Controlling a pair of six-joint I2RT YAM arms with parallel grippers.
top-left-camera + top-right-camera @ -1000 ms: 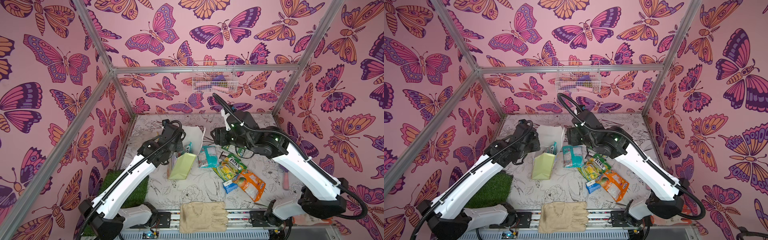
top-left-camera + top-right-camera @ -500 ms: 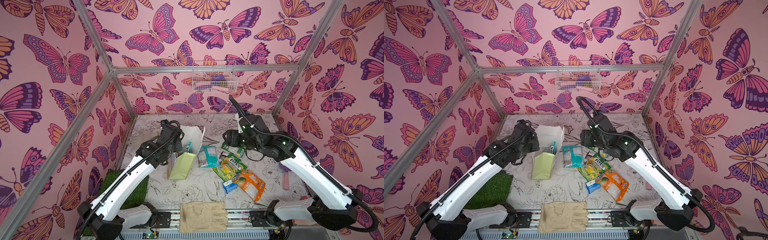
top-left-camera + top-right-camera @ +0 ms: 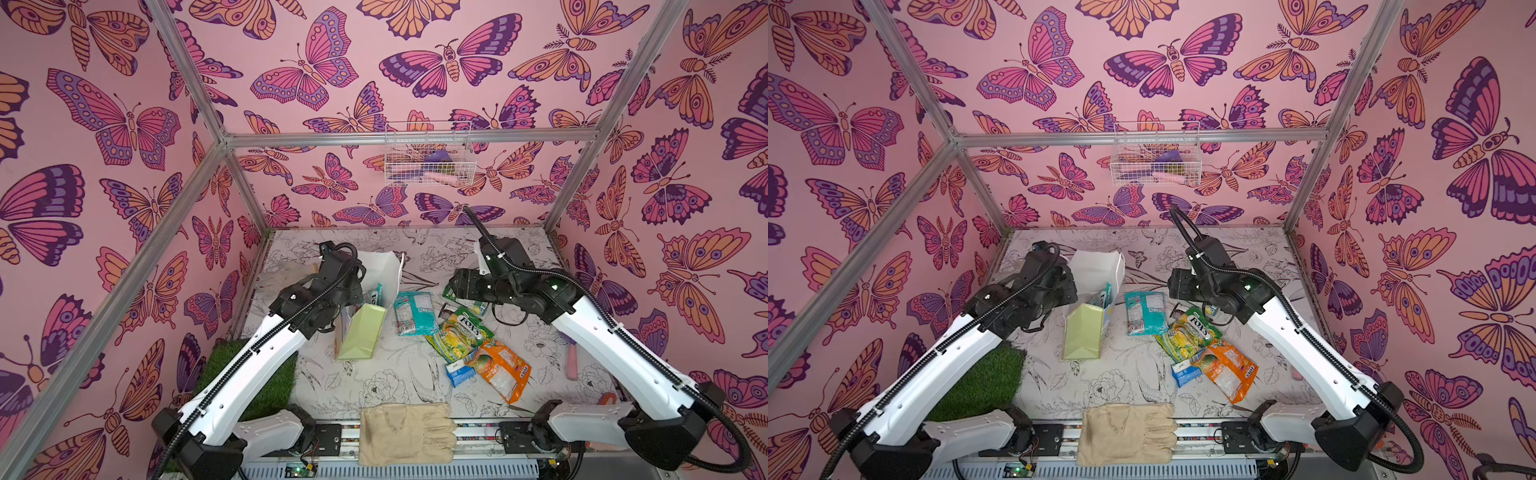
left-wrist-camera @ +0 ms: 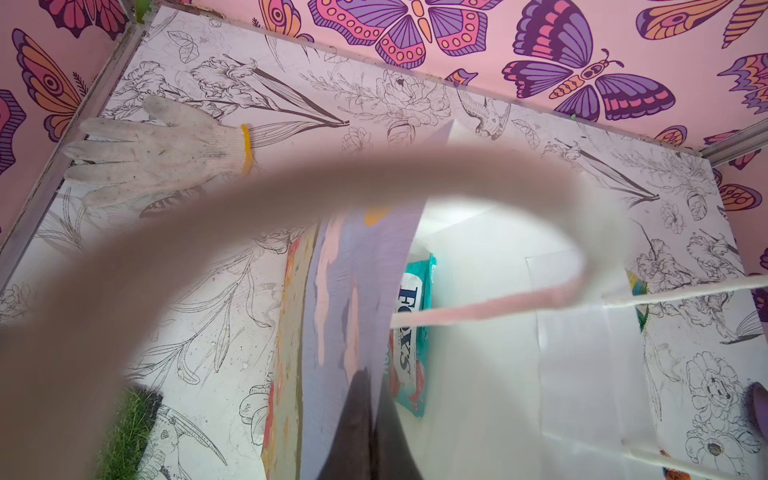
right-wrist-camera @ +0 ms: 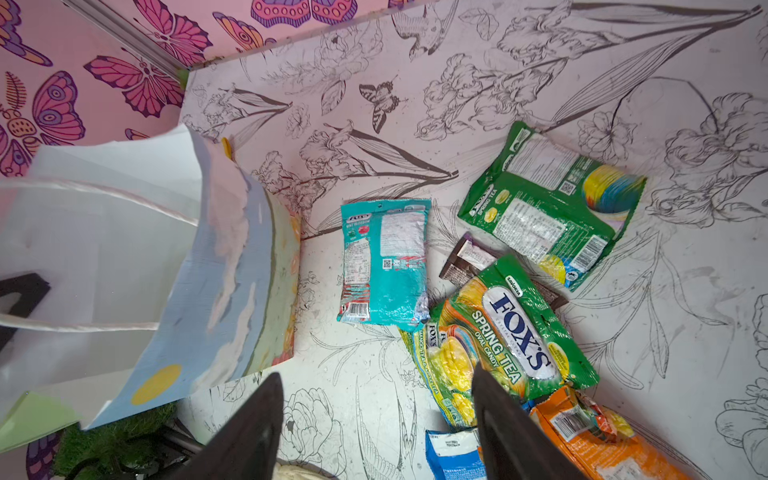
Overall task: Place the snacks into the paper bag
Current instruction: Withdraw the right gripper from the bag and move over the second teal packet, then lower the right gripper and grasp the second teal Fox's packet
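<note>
Beige glove (image 3: 405,432) at front; left tool (image 4: 372,399) pinches paper bag (image 3: 361,332) wall; right tool (image 5: 376,374) spread over snacks (image 5: 515,328).

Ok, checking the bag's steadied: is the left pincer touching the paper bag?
Touching: left wrist view shows the left pincer shut on the paper bag.

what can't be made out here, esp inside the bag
Paper bag interior, left wrist view: a blurred cord handle crosses the mouth; one teal packet shows, anything beneath it is hidden.
Dark brown bar, right wrist view: mostly under the green Fox's packet.
Blue packet, same view: cut off by the bottom edge.
Wire basket contents, in a top view: too small to identify.
</note>
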